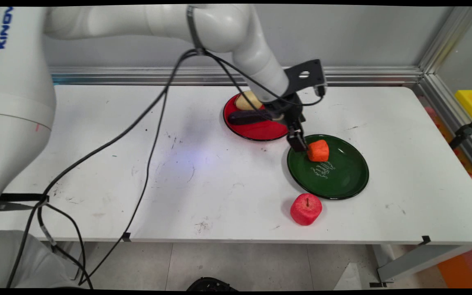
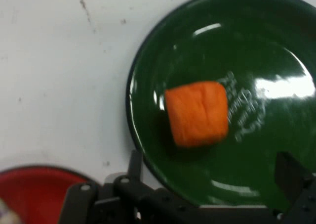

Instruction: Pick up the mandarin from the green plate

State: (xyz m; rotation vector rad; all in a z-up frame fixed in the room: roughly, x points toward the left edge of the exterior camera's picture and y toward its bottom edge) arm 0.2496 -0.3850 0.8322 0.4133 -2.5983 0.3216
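Observation:
An orange block (image 1: 318,150) (image 2: 197,113) lies on the left part of a dark green plate (image 1: 342,178) (image 2: 276,46) with white lettering. My gripper (image 1: 305,146) (image 2: 212,162) hangs low over the plate's left rim, right beside the block. It is open, and nothing sits between the fingers (image 2: 134,160). In the hand view the block lies just beyond the fingertips, resting on the plate.
Just left of and behind the green plate is a red plate (image 1: 260,132) (image 2: 34,189) carrying a yellowish food piece (image 1: 247,100), partly hidden by the arm. A red apple (image 1: 305,209) stands on the table in front of the green plate. Black cables hang across the table's left half.

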